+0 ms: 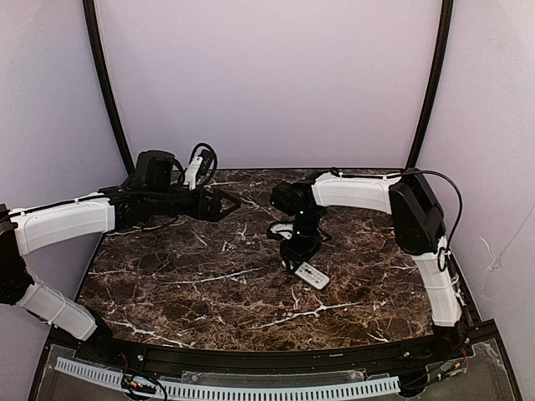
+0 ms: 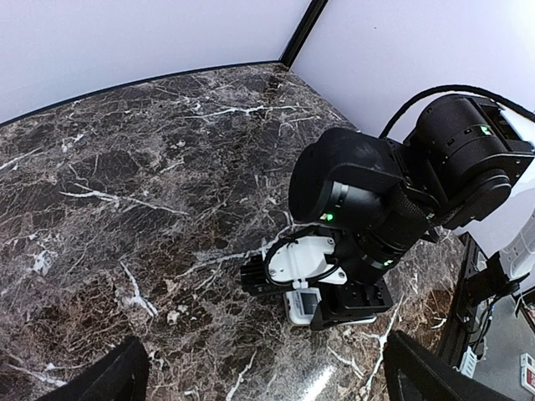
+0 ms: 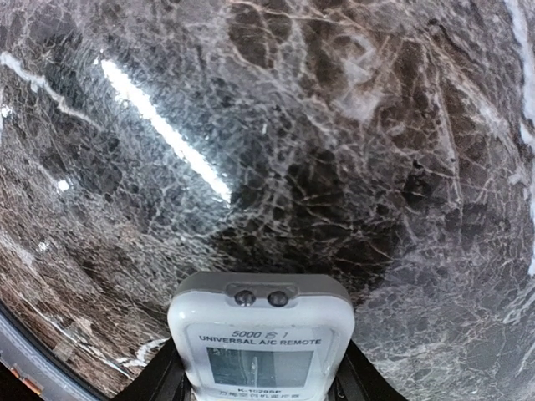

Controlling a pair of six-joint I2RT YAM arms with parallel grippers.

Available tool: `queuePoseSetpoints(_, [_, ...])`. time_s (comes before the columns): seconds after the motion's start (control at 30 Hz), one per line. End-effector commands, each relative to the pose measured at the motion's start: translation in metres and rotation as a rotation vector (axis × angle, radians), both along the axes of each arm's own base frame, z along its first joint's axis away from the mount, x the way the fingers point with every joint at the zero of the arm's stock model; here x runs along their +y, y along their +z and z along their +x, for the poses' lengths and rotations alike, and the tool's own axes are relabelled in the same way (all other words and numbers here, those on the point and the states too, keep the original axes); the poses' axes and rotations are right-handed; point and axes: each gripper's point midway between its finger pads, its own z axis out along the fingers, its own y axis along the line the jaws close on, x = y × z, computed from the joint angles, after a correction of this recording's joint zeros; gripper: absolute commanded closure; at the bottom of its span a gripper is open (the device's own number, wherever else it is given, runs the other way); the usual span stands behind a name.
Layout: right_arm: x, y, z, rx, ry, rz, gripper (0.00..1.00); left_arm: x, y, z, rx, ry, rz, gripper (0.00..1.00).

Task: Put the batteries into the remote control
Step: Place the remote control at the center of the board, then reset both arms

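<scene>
white remote control (image 3: 260, 338), clasped in right gripper (image 3: 257, 383)

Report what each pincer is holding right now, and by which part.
The right pincer grips the remote control by its long sides, near the display end. The left pincer is open, holding nothing.

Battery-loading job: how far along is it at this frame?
Done: nothing confirmable; no batteries show in any view. In hand: the right gripper is closed on the remote control, whose display face is toward the wrist camera and whose back is hidden. The left gripper hangs open and empty. Left: apparently only letting go of the remote and drawing back the arm.
</scene>
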Motion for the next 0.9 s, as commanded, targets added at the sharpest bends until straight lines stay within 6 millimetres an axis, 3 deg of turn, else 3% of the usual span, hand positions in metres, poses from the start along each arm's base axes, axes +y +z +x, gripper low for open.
queuePoseSetpoints(0.0, [0.003,-0.016,0.001,-0.02,0.031,-0.041,0.6,0.008,0.004,-0.002,-0.009,0.015,0.006,0.01])
queuePoseSetpoints(0.17, [0.008,-0.012,0.001,-0.024,0.03,-0.012,0.33,0.012,0.001,-0.001,0.008,0.038,0.036,0.01])
queuePoseSetpoints(0.27, [0.015,0.001,0.003,-0.046,0.028,0.04,0.19,0.013,0.004,0.0,0.016,0.042,0.049,0.01])
queuePoseSetpoints(0.33, [0.023,0.017,0.008,-0.073,0.024,0.095,0.12,0.012,0.007,0.0,0.026,0.037,0.055,0.01])
queuePoseSetpoints(0.5, [0.034,0.074,0.034,-0.156,-0.034,0.321,0.08,0.015,0.017,0.005,0.037,0.064,0.078,0.01])
queuePoseSetpoints(0.53, [0.029,0.083,0.04,-0.172,-0.05,0.363,0.07,0.016,0.024,0.01,0.027,0.083,0.085,0.01])
queuePoseSetpoints(0.6, [0.019,0.121,0.055,-0.237,-0.119,0.487,0.03,0.02,0.027,0.016,0.038,0.109,0.122,0.01])
queuePoseSetpoints(0.73, [-0.022,0.172,0.076,-0.362,-0.241,0.693,0.01,0.025,0.026,0.028,0.072,0.153,0.176,0.01])
queuePoseSetpoints(0.87, [-0.075,0.188,0.084,-0.465,-0.361,0.79,0.01,0.022,0.011,0.036,0.114,0.16,0.195,0.02])
